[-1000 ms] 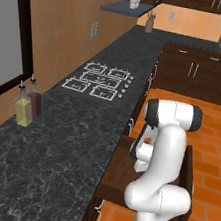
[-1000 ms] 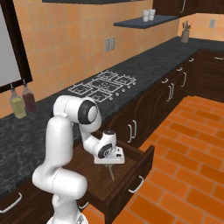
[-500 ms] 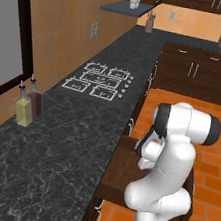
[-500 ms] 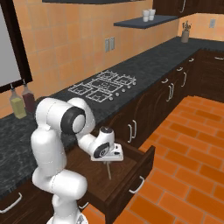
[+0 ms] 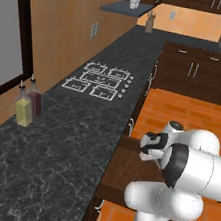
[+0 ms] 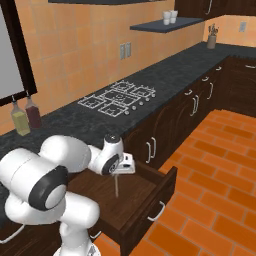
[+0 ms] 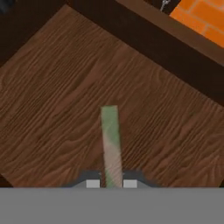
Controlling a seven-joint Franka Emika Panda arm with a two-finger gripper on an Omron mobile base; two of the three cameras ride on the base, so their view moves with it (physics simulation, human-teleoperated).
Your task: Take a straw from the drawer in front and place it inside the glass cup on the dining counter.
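Pincer (image 6: 116, 172) pinching straw (image 6: 116, 186) at top end, straw hanging upright over open drawer (image 6: 142, 200), lower tip just above wood floor. In hand view, straw (image 7: 110, 144) runs from tips toward 12 o'clock. Cooktop (image 6: 117, 97) on black bench (image 5: 52, 139) at 12.

The arm (image 5: 181, 189) is glossy white, built of fat rounded segments; dark grey to black bands and round caps mark its joints; a small dark disc caps the wrist; the end effector (image 6: 118, 170) is a white block on a dark collar, its two finger tips (image 7: 92, 183) pale grey squares.
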